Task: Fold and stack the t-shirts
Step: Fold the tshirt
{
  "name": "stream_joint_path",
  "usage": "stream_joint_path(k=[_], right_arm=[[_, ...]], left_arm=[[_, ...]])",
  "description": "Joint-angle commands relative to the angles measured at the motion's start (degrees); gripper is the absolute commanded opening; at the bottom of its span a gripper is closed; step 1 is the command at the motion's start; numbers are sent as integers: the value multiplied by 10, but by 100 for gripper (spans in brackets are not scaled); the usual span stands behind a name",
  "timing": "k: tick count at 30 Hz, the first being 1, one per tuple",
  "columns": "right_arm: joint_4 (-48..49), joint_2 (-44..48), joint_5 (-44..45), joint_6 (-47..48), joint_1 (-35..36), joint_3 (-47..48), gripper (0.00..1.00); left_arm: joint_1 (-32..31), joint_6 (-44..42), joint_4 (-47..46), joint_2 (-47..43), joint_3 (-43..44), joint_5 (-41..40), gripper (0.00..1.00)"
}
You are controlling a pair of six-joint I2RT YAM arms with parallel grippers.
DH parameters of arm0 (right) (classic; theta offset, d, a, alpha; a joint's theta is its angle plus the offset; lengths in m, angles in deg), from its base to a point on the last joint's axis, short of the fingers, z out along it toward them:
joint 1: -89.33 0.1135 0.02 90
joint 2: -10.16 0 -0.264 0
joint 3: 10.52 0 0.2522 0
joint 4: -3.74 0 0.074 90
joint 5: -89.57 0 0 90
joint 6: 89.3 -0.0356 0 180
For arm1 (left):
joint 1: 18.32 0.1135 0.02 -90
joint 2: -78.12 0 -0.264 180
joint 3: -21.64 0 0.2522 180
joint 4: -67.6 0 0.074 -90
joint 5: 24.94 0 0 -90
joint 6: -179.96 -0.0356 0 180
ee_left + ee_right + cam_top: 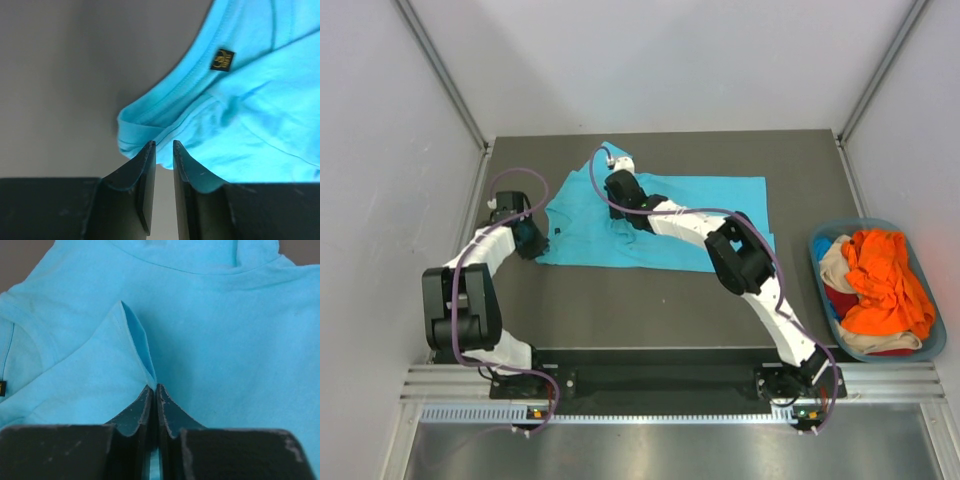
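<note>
While the turquoise t-shirt (710, 200) lies spread on the table (640, 300), the right gripper (156, 388) is pinched tight on a raised fold of it (not far from the collar). The left gripper (164, 146), jaws slightly apart, sits at the collar's end, holding nothing.

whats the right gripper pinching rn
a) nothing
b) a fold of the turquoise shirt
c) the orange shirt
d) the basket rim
b: the right gripper is shut on a raised fold of the turquoise shirt, while the orange shirt lies in the basket.
</note>
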Motion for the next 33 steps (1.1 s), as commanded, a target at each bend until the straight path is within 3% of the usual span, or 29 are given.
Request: stream_joint_path(k=[1, 7, 11, 14, 19, 22, 26, 33], right_arm=[[18, 31, -9, -7, -14, 12, 9], [-4, 47, -9, 2, -31, 10, 28], [-22, 87, 5, 10, -36, -15, 29], [-32, 104, -24, 17, -34, -27, 31], [28, 137, -127, 83, -22, -100, 50], [39, 133, -141, 104, -19, -119, 53], [35, 118, -139, 127, -11, -116, 63], [31, 86, -121, 149, -2, -101, 63]], left_arm=[[-2, -7, 17, 7, 16, -40, 26], [-2, -3, 25, -13, 26, -62, 30], [-6, 3, 30, -36, 33, -52, 31], [-20, 12, 15, -51, 27, 8, 32], [-25, 58, -56, -53, -18, 124, 33], [-26, 79, -80, -37, -36, 144, 34], [-25, 81, -85, -11, -40, 119, 34], [-25, 79, -64, 14, -30, 52, 33]])
